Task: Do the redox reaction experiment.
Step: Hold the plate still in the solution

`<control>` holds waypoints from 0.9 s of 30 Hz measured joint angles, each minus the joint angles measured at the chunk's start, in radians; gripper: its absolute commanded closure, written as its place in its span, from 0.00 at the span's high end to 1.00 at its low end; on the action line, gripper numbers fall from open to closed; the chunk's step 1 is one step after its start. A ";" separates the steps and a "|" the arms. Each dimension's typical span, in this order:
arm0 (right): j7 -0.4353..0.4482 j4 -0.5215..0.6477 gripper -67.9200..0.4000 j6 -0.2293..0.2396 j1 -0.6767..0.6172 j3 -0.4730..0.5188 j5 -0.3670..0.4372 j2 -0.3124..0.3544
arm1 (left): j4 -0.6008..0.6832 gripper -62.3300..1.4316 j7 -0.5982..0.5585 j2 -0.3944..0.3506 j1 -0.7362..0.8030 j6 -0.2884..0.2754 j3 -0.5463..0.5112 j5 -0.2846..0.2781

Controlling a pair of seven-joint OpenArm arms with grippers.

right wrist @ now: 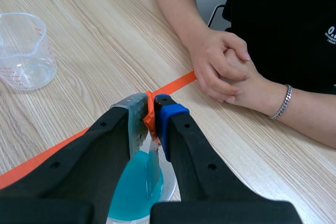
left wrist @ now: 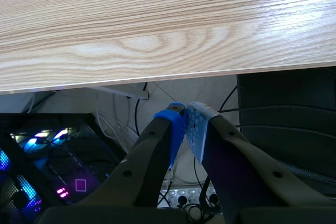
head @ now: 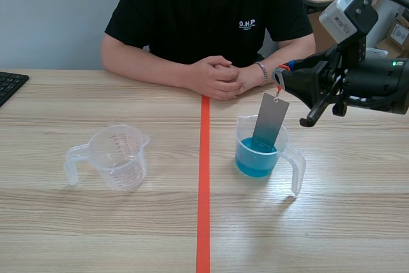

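A grey metal strip (head: 270, 123) hangs tilted, its lower end dipped in blue liquid (head: 255, 158) inside a clear measuring cup (head: 294, 164) right of the orange tape line. My right gripper (head: 279, 78) is above the cup, shut on the red tab (right wrist: 149, 119) at the strip's top. In the right wrist view the strip (right wrist: 152, 166) drops from between the fingers into the blue liquid (right wrist: 136, 187). An empty clear measuring cup (head: 118, 156) stands left of the tape. My left gripper (left wrist: 186, 116) is shut on nothing, below the table's near edge (left wrist: 157, 74).
A person sits across the table with clasped hands (head: 220, 76) resting just beyond the blue cup. A black keyboard (head: 9, 84) lies at the far left edge. Cables and a lit computer case (left wrist: 47, 171) are under the table.
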 measured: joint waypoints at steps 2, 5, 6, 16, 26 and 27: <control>0.000 0.000 0.03 0.000 0.000 0.000 0.000 0.000 | 0.000 0.09 0.000 0.000 0.000 0.000 0.000 0.000; 0.000 0.000 0.03 0.000 0.000 0.000 0.000 0.000 | 0.000 0.09 0.000 0.000 0.000 0.000 0.000 0.000; 0.000 0.000 0.03 0.000 0.000 0.000 0.000 0.000 | 0.000 0.09 0.000 0.000 0.000 0.000 0.000 0.000; 0.000 0.000 0.03 0.000 0.000 0.000 0.000 0.000 | 0.000 0.09 0.000 0.000 0.000 0.000 0.000 0.000; -0.108 0.064 0.03 0.001 -0.008 0.000 0.103 0.030 | 0.000 0.09 0.000 0.000 0.000 -0.001 0.000 0.000; -0.122 0.076 0.03 0.002 -0.009 0.000 0.131 0.041 | 0.000 0.09 0.000 0.000 0.000 -0.001 0.000 0.000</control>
